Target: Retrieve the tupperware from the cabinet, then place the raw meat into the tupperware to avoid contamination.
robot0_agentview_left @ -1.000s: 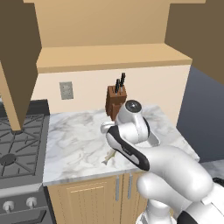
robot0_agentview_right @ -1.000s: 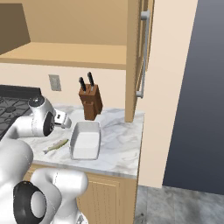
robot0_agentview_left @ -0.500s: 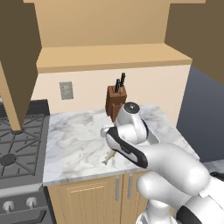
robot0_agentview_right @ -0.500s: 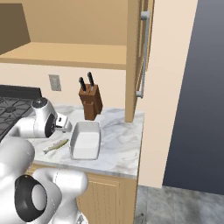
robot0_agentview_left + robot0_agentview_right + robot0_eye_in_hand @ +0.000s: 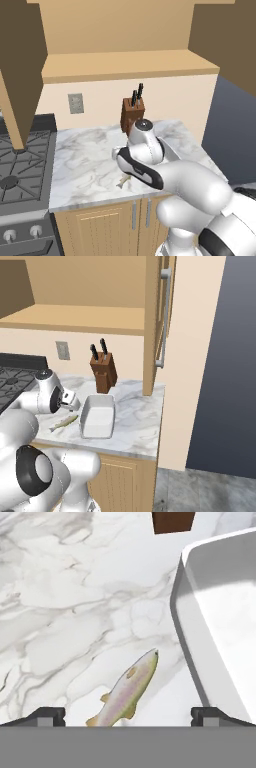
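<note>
The raw meat, a slender silvery-tan fish (image 5: 127,689), lies on the marble counter just left of the tupperware (image 5: 220,622), a white deep tub standing empty. My gripper (image 5: 128,717) hangs open right above the fish, one fingertip (image 5: 47,716) on each side of its tail end, nothing held. From the right base view the fish (image 5: 63,422) lies beside the tupperware (image 5: 97,416), with my gripper (image 5: 70,402) low over it. Its tail (image 5: 121,183) pokes out under my arm in the left base view. The cabinet (image 5: 155,316) stands open overhead.
A brown knife block (image 5: 103,373) stands at the back of the counter (image 5: 140,421), behind the tub. A gas stove (image 5: 20,160) borders the counter on the left. The open cabinet doors (image 5: 20,65) jut out above both sides.
My hand has sunk slightly toward the fish. The fish and the tupperware have not moved.
</note>
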Available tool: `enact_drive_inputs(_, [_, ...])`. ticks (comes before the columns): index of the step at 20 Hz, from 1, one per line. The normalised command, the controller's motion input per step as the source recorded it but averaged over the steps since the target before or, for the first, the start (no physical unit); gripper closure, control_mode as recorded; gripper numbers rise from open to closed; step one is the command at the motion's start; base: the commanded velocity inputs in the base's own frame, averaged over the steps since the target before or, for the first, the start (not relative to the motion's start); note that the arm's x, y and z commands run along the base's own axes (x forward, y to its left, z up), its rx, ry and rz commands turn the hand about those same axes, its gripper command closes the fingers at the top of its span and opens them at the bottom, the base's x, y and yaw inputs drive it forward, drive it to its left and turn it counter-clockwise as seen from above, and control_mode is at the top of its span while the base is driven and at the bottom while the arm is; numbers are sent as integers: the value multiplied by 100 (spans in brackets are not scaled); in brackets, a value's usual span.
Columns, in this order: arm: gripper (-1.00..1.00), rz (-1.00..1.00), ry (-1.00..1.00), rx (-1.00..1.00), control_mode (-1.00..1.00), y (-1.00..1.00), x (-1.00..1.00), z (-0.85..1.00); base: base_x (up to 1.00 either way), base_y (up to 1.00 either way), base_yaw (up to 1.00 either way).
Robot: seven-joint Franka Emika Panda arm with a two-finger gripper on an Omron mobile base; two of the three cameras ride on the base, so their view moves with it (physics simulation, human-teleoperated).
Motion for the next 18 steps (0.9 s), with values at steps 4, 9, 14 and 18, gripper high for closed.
enact_drive_inputs(4, [-100,-9,9,0,-100,5,1,-24,0,0,0])
enact_drive_inputs(9, [-100,-9,8,0,-100,1,5,-22,0,0,0])
enact_drive_inputs(14, [-100,-9,7,0,-100,0,6,-22,0,0,0])
enact_drive_inputs(18, [-100,-7,6,0,-100,7,12,-21,0,0,0])
